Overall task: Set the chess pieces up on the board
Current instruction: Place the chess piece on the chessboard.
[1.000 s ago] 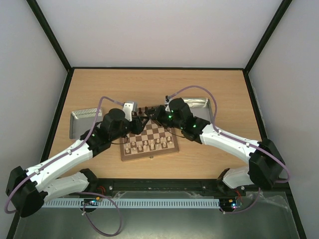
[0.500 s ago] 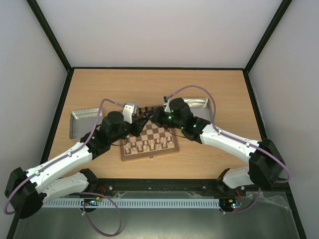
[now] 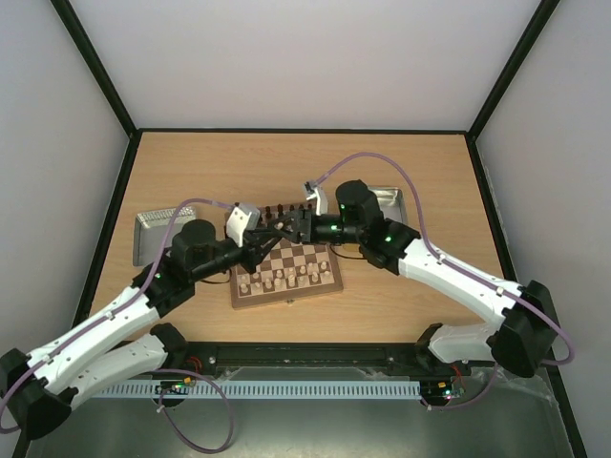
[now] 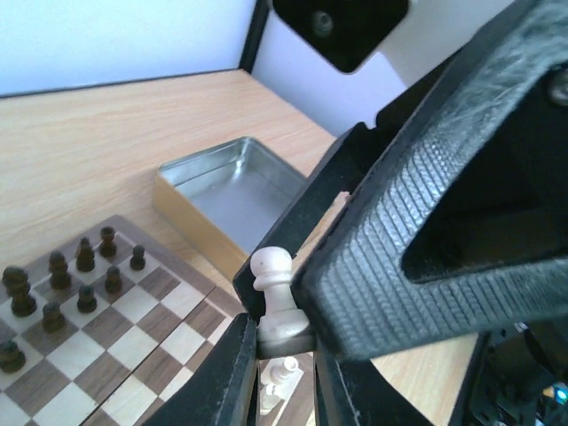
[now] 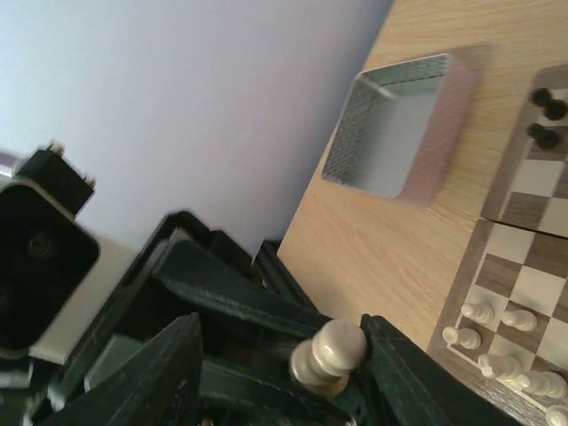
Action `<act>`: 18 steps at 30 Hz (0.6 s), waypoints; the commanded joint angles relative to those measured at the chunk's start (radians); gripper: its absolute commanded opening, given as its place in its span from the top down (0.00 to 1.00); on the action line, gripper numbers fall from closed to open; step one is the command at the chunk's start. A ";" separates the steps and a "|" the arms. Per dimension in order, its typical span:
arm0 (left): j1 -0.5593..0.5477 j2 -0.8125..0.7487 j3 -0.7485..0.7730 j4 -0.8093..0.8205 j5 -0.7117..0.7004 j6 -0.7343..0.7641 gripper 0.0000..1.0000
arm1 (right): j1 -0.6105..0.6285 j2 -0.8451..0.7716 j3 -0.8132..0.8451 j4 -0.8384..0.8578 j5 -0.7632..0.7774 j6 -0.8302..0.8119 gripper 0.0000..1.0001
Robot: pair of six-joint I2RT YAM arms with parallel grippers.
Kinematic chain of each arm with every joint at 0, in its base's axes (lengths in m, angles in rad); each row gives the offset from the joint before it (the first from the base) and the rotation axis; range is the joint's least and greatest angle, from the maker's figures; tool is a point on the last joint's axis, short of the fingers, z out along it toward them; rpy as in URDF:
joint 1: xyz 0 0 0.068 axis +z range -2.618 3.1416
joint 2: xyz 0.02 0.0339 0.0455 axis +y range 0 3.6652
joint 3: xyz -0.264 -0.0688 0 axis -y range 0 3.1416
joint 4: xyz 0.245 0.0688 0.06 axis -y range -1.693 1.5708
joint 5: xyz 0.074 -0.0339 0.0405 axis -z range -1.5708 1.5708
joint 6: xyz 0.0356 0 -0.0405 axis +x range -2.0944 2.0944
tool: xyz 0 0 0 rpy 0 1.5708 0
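Observation:
A pale pawn (image 4: pixel 273 297) is pinched at its base in my left gripper (image 4: pixel 282 335), which is shut on it above the far left part of the board (image 3: pixel 286 299). My right gripper (image 5: pixel 282 335) stands open around the same pawn (image 5: pixel 330 353); one finger (image 5: pixel 404 377) is right beside the pawn's head, the other (image 5: pixel 164 377) well apart. From above, the left gripper (image 3: pixel 264 239) and the right gripper (image 3: pixel 293 227) meet tip to tip. Pale chess pieces (image 3: pixel 286 279) fill the board's near rows. Dark chessmen (image 3: pixel 283 210) stand along its far edge.
A metal tin (image 3: pixel 153 235) lies left of the board and another tin (image 3: pixel 387 198) lies at the back right; both look empty in the wrist views, left tin (image 5: pixel 399 133) and right tin (image 4: pixel 232 191). Black frame rails edge the table.
The right gripper has opened off the pawn, which now sits in the left gripper's closed jaws. The left arm has drawn back to the left and the right arm has drawn back slightly to the right.

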 commanded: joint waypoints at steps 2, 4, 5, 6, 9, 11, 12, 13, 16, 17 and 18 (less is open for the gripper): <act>0.004 -0.092 0.022 -0.021 0.132 0.125 0.98 | -0.003 -0.078 0.028 -0.062 -0.202 -0.141 0.57; 0.004 -0.117 0.023 -0.022 0.162 0.145 0.98 | -0.003 -0.102 0.027 -0.071 -0.240 -0.162 0.61; 0.004 -0.127 0.025 -0.022 0.179 0.151 0.98 | -0.003 -0.113 0.030 -0.079 -0.243 -0.174 0.62; 0.004 -0.136 0.028 -0.022 0.197 0.160 0.98 | -0.004 -0.120 0.032 -0.087 -0.246 -0.181 0.62; 0.004 -0.164 0.028 -0.013 0.236 0.174 0.98 | -0.003 -0.125 0.033 -0.086 -0.251 -0.172 0.58; 0.004 -0.177 0.028 -0.009 0.255 0.181 0.98 | -0.004 -0.116 0.037 -0.092 -0.251 -0.163 0.55; 0.004 -0.181 0.029 -0.009 0.260 0.185 0.98 | -0.003 -0.114 0.037 -0.091 -0.254 -0.159 0.55; 0.004 -0.184 0.028 -0.010 0.270 0.188 0.98 | -0.004 -0.113 0.036 -0.085 -0.258 -0.155 0.55; 0.004 -0.184 0.029 -0.020 0.298 0.199 0.98 | -0.004 -0.110 0.043 -0.088 -0.257 -0.158 0.58; 0.004 -0.182 0.029 -0.024 0.306 0.202 0.98 | -0.003 -0.109 0.044 -0.088 -0.256 -0.161 0.62; 0.004 -0.181 0.029 -0.028 0.316 0.204 0.98 | -0.004 -0.109 0.046 -0.088 -0.256 -0.163 0.65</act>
